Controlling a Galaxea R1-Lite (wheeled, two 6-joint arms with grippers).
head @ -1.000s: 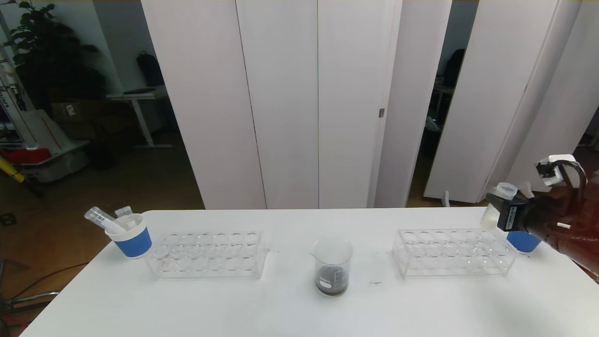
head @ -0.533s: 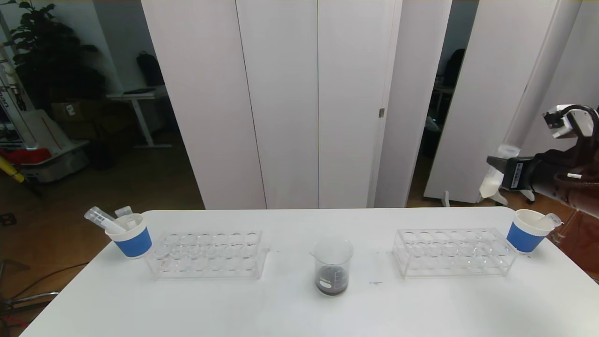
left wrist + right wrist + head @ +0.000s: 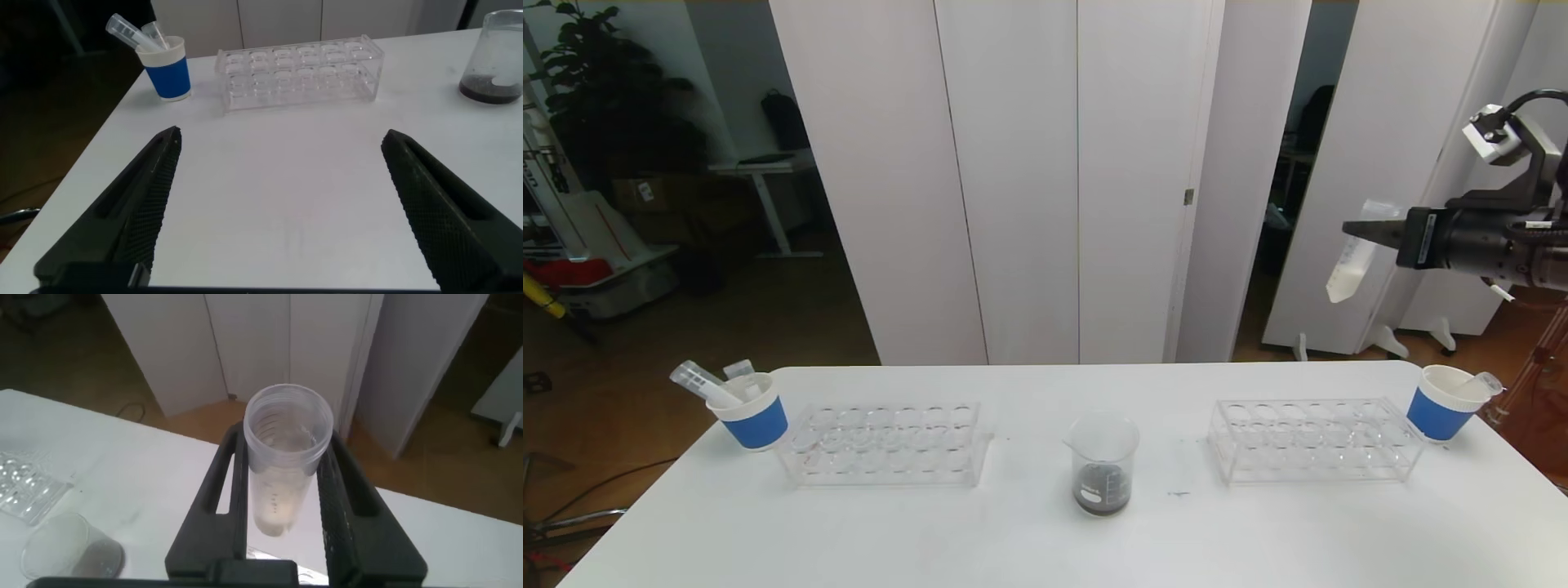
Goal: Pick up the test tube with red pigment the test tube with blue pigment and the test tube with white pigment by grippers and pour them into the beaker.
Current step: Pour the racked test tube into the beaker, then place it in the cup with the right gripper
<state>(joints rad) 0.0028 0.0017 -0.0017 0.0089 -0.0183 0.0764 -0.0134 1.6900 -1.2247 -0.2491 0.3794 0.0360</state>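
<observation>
High above the table's far right corner, my right gripper [image 3: 1365,231] is shut on the test tube with white pigment [image 3: 1346,276]. The tube hangs tilted, mouth up, with cream liquid at its pointed bottom [image 3: 282,510], gripped between both fingers [image 3: 337,498]. The beaker [image 3: 1103,465] stands at the table's middle, holding dark liquid, well to the left of and below the tube. My left gripper [image 3: 281,137] hovers open over bare tabletop with nothing between its fingers; it does not show in the head view. Test tubes with red or blue pigment are out of view.
Two empty clear racks sit either side of the beaker, one left [image 3: 886,445], one right [image 3: 1315,441]. A blue-sleeved paper cup [image 3: 754,416] at far left holds two clear tubes. Another such cup [image 3: 1444,404] at far right holds one tube.
My right gripper has risen with the white-pigment tube from beside the right cup to well above the table, shifting slightly left. The left gripper stays open.
</observation>
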